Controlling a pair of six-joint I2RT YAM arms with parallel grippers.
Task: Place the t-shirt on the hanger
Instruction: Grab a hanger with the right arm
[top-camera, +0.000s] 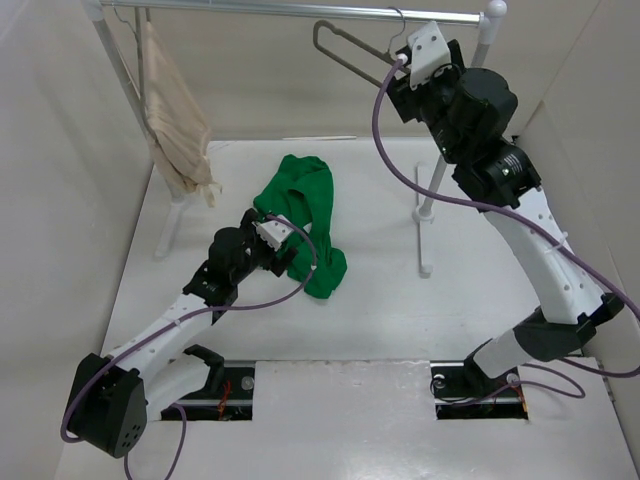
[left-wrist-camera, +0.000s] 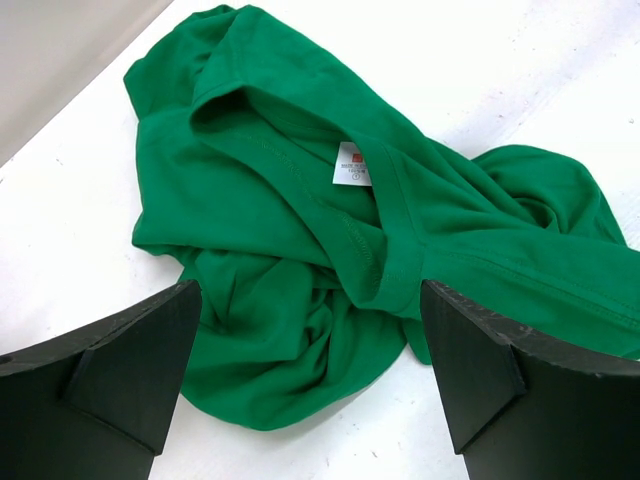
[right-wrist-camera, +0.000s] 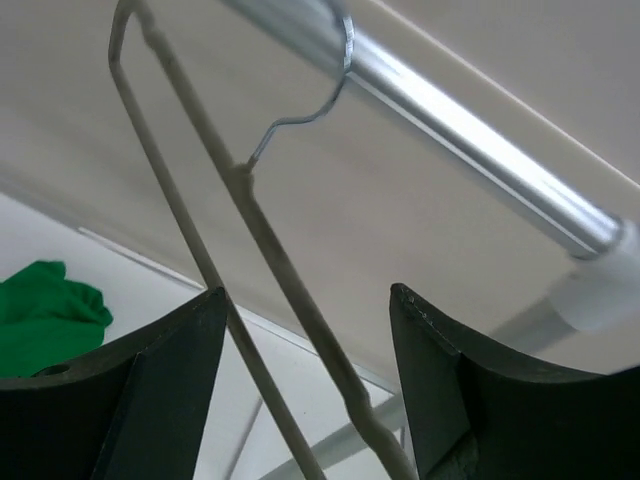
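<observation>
The green t-shirt (top-camera: 305, 222) lies crumpled on the white table; its neck with a white label shows in the left wrist view (left-wrist-camera: 300, 220). My left gripper (top-camera: 285, 238) is open just above the shirt's near edge, with the cloth below and beyond its wide-apart fingers (left-wrist-camera: 130, 360). The thin greyish-brown hanger (top-camera: 350, 50) hangs by its metal hook on the rail (top-camera: 300, 10). My right gripper (top-camera: 405, 62) is open at the hanger, whose arms (right-wrist-camera: 290, 290) pass between the fingers (right-wrist-camera: 170, 370) without being clamped. A bit of the shirt shows in the right wrist view (right-wrist-camera: 45, 315).
A beige garment (top-camera: 175, 125) hangs on another hanger at the rail's left end. The rack's white legs (top-camera: 425, 215) stand on the table on either side of the shirt. Walls close in on the left, back and right.
</observation>
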